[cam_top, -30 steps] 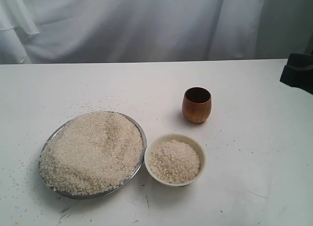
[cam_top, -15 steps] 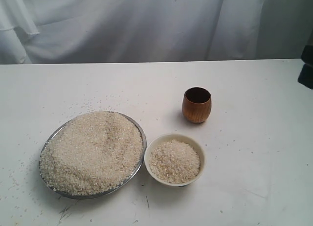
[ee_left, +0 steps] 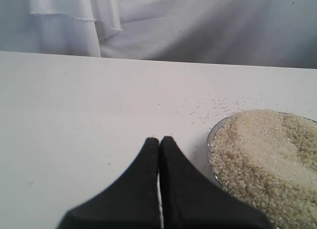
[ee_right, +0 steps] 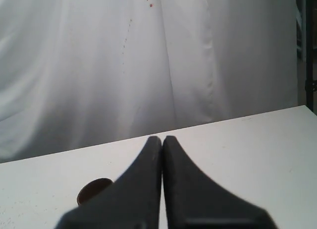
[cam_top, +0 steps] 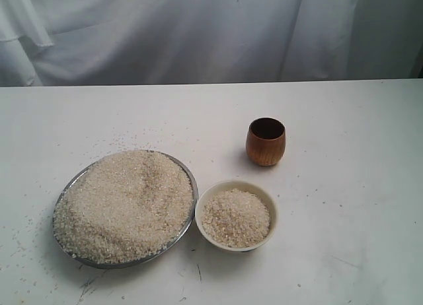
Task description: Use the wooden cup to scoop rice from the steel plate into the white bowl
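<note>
The steel plate [cam_top: 187,166] lies at the front left of the table, heaped with rice [cam_top: 125,203]. To its right sits the white bowl [cam_top: 236,187], itself holding rice [cam_top: 236,216]. The wooden cup [cam_top: 266,141] stands upright behind the bowl, dark inside. Neither arm shows in the exterior view. My left gripper [ee_left: 159,139] is shut and empty over bare table beside the plate [ee_left: 211,138] and its rice [ee_left: 267,154]. My right gripper [ee_right: 162,138] is shut and empty, with the cup's rim [ee_right: 91,188] peeking out beside one finger.
A white tabletop [cam_top: 344,186] carries stray grains [cam_top: 112,141] around the plate. A white cloth backdrop [cam_top: 198,34] hangs behind the table's far edge.
The dark arm at the right edge of the exterior view has drawn back and left the view. Plate, bowl and cup have not moved.
</note>
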You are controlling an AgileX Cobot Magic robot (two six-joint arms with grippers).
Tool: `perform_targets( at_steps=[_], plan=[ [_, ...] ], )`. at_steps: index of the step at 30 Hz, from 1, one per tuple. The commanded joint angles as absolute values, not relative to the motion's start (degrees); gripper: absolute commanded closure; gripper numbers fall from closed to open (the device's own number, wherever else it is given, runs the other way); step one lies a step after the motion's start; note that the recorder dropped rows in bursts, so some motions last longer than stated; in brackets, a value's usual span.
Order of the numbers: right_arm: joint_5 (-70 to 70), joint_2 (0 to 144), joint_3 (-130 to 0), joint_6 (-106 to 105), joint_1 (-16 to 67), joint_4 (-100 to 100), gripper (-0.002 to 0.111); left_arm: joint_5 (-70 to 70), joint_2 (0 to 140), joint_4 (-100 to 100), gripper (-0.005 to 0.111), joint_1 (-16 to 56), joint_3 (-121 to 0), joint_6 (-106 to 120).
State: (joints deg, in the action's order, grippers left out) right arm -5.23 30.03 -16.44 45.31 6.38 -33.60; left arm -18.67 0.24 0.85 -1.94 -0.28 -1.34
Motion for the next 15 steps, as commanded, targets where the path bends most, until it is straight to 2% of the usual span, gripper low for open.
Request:
perform_targets(
  at_steps=[1, 12, 15],
  plan=[
    [-5.17, 26.96, -14.11, 45.8, 5.73, -34.07, 0.108, -18.27, 0.0, 0.94, 0.107, -2.04, 0.0, -1.35],
    [-5.14, 26.67, -12.98, 46.5, 5.73, -33.61, 0.108, -18.27, 0.0, 0.94, 0.107, -2.04, 0.0, -1.35],
    [-5.95, 26.67, -11.8, 36.79, 5.73, -23.93, 0.108, -18.27, 0.0, 0.94, 0.107, -2.04, 0.0, -1.35]
  ],
)
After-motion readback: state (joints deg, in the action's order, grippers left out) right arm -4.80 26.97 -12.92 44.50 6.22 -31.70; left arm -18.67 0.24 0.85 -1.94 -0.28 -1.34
